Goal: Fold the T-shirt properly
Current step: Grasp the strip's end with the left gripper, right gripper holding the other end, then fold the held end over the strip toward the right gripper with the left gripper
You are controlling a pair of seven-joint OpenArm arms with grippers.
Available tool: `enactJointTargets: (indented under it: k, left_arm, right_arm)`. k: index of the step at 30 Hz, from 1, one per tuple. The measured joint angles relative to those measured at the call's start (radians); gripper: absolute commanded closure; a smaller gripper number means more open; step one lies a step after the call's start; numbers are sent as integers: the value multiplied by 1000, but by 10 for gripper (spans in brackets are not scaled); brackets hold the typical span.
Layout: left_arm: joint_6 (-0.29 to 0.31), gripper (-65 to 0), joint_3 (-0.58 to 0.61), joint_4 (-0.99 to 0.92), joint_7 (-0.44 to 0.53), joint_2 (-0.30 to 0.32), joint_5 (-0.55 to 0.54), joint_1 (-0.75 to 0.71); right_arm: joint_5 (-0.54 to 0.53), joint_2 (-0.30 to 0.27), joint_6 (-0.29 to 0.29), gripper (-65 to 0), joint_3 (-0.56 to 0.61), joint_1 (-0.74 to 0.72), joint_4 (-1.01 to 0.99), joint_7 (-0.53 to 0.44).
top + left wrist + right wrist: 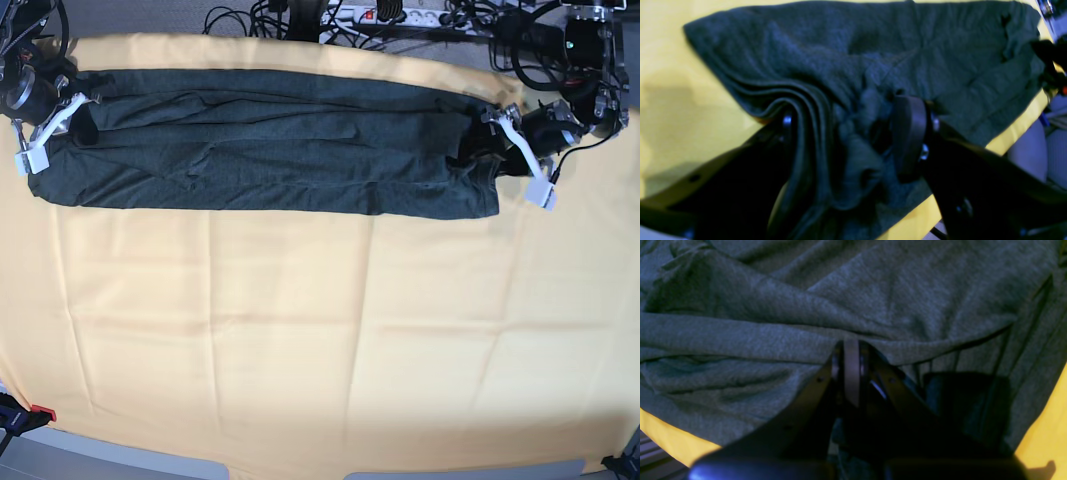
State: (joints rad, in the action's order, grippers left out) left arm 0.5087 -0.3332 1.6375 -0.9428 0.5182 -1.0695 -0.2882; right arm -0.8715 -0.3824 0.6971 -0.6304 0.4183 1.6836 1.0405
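Observation:
The dark grey-green T-shirt [260,150] lies as a long folded strip across the far part of the table. My left gripper [520,150] is at the strip's right end. In the left wrist view its jaws [848,126] stand wide apart and open, with a loose bunch of stacked shirt layers [873,50] between them. My right gripper [45,130] is at the strip's left end. In the right wrist view its fingers [851,346] are shut together, their tips buried in a fold of the shirt [873,290], with creases running toward them.
A pale yellow tablecloth [300,330] covers the table, showing in front of the shirt and at both wrist views' edges [680,100]. Cables and a power strip [380,15] lie behind the far edge. A clamp [20,415] sits at the near left corner.

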Motion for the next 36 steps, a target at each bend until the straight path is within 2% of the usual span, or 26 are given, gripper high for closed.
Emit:
enactJointTargets:
  k: [5,14,20,24,26,27,30,32,36]
  left_arm:
    - [1,-379,0,0,-38,26,-24,0]
    - [50,-379,0,0,-158,61,-147,-12]
    - [53,-377,0,0,-157,60,-151,-13]
    - [53,-369,43,0,-130,61,-154,-11]
    - [54,-306,63,0,-103,57,-127,-10]
    - [53,-242,64,0,-84,48,-91,-6]
    - [-50,-4,64,2,-9,32,10,0]
    - [-79,0,64,2,4,33,27,0]
    - [-80,0,62,3,0,32,15,3]
  right_arm:
    - [0,0,0,0,0,0,0,0]
    - [0,0,0,0,0,0,0,0]
    - [0,0,0,0,0,0,0,3]
    - [-22,0,0,0,0,0,0,12]
    - [-26,0,0,0,0,0,0,11]
    - [-26,0,0,0,0,0,0,11]
    - [-26,0,0,0,0,0,0,16]
    - [-26,0,0,0,0,0,0,18]
    - [-26,0,0,0,0,0,0,18]
